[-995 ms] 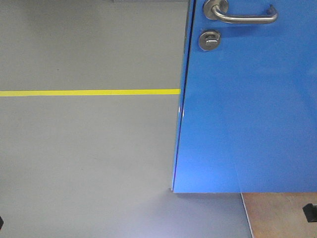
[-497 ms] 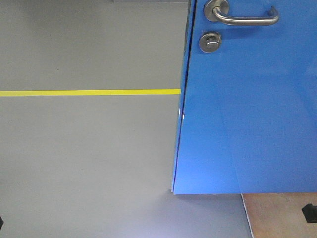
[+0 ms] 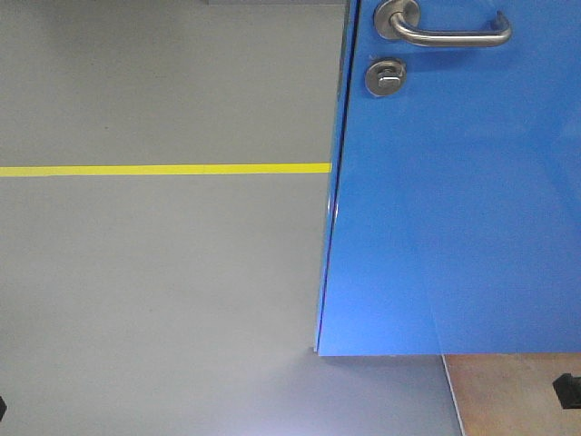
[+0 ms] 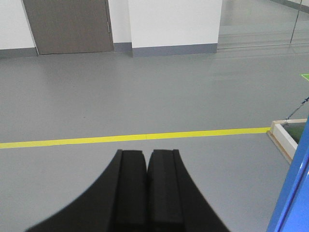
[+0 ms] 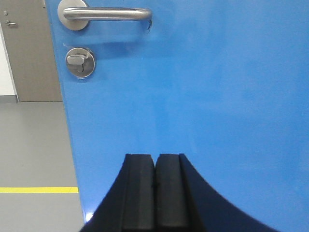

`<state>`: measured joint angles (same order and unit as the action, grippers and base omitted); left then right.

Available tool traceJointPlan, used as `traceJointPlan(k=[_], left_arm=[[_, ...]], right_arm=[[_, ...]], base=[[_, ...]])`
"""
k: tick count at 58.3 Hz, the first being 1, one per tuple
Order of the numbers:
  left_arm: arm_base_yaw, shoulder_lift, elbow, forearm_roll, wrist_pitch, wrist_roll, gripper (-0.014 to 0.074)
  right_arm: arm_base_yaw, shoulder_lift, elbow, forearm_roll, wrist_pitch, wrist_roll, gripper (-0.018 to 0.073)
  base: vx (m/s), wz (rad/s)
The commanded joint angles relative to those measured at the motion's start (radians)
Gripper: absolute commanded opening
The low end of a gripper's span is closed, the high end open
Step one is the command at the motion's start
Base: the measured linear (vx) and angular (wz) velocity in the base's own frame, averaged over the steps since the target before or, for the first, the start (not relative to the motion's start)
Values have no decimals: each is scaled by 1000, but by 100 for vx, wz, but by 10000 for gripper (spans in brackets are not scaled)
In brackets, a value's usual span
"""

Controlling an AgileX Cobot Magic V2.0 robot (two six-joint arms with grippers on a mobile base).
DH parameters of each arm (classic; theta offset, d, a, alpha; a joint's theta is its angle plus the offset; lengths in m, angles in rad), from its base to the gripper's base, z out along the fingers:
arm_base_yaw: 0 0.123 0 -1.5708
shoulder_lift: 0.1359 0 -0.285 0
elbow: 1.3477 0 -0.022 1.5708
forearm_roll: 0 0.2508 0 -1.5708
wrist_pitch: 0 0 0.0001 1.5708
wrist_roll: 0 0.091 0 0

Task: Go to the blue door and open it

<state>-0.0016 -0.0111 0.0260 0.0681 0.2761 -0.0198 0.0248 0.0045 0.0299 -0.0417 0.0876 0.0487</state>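
Observation:
The blue door [image 3: 454,200] fills the right half of the front view, with its free edge on the left. Its silver lever handle [image 3: 445,32] and round lock [image 3: 385,76] sit at the top. In the right wrist view the door [image 5: 203,87] is close ahead, with the handle [image 5: 104,13] and lock [image 5: 80,62] up and to the left of my right gripper [image 5: 155,157], which is shut and empty. My left gripper [image 4: 147,153] is shut and empty, pointing over open floor; the door's edge [image 4: 294,193] shows at the lower right.
A yellow floor line [image 3: 163,169] runs across the grey floor left of the door. A wooden base panel [image 3: 508,391] lies under the door at lower right. A grey door [image 4: 67,26] and white walls stand far off; a white frame [image 4: 285,133] sits by the door.
The front view has shifted very slightly; the handle sits a touch further right than one second ago. Nothing else differs.

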Motion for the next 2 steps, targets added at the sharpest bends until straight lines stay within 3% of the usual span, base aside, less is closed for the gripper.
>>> traceJointPlan(k=[1,2], left_arm=[[-6,-12,-26,-2,-84,-7,73],[-6,-12,-26,-2,-84,-7,73]], right_arm=[[-7,10,2,0,-79,-6,12],[-7,10,2,0,-79,-6,12]], base=[[0,0],[0,0]])
